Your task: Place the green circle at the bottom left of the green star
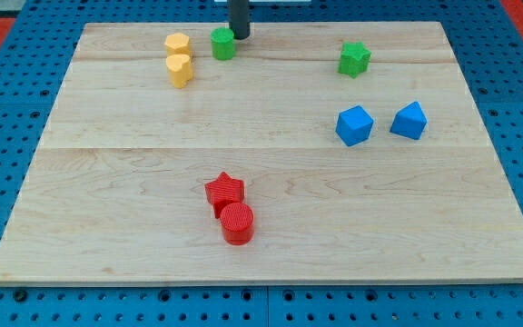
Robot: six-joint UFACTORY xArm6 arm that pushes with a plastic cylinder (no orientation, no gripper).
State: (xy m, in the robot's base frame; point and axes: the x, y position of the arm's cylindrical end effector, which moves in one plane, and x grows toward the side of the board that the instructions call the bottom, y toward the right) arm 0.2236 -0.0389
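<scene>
**Operator:** Wooden board, how much room do I have?

**Inspector:** Your pale plank board (271,182) lies on a blue pegboard table (7,136). Its middle band between the block groups is bare, so you have open room across the centre. The green circle (222,44) sits near the view's top edge, left of centre, close to the board's far rim. My tip (240,36) stands just beside it on the view's right, touching or nearly so; I cannot tell which. The rod has no jaws and holds nothing.

**Operator:** And the target?

**Inspector:** The green star (354,59) is well apart, toward the view's upper right. Below it sit a blue cube (353,125) and a second blue block (409,121). Two yellow blocks (179,57) touch each other just left of the circle. A red star (224,193) and red cylinder (237,223) touch near the view's bottom centre.

**Operator:** Orientation?

**Inspector:** The circle stands upright; being round, it shows no long axis.
</scene>
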